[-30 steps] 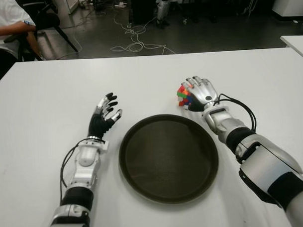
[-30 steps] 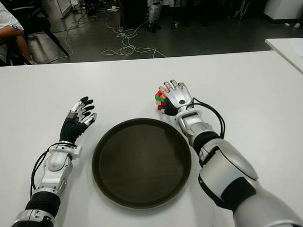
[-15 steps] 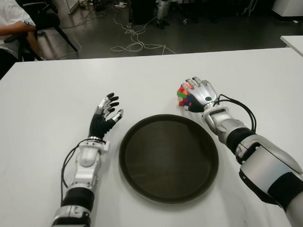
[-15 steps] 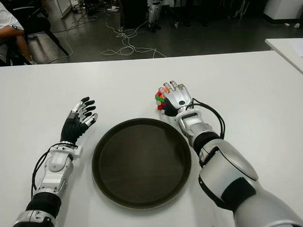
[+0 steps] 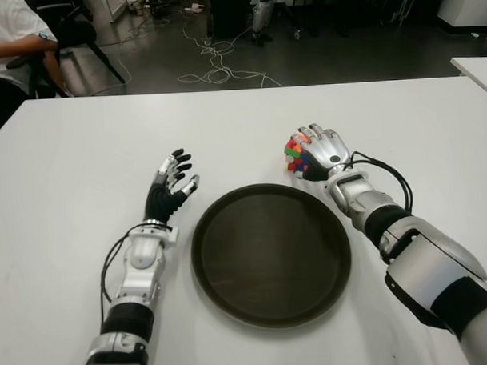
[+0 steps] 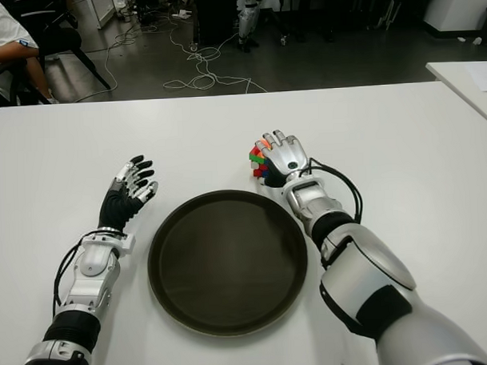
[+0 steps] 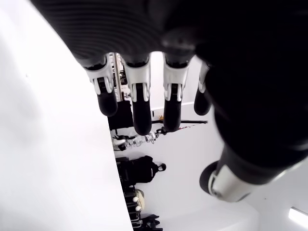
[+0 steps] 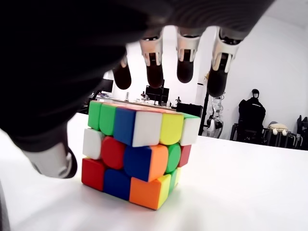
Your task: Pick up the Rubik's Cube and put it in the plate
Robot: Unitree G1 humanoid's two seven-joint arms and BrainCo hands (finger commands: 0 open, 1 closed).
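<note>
The Rubik's Cube [image 8: 137,149] stands on the white table [image 5: 90,132], just beyond the far rim of the round dark plate [image 5: 270,258]. My right hand [image 5: 322,148] hovers over the cube from its right side. In the right wrist view its fingers [image 8: 185,57] hang spread above the cube's top and the thumb sits beside it, with gaps between, so nothing is gripped. From the head only the cube's left face [image 5: 293,154] peeks out from under the hand. My left hand [image 5: 171,179] shows to the left of the plate, fingers spread and holding nothing.
A seated person [image 5: 10,42] is beyond the table's far left corner. Cables [image 5: 215,67] lie on the floor behind the table. The corner of another white table [image 5: 475,66] shows at the far right.
</note>
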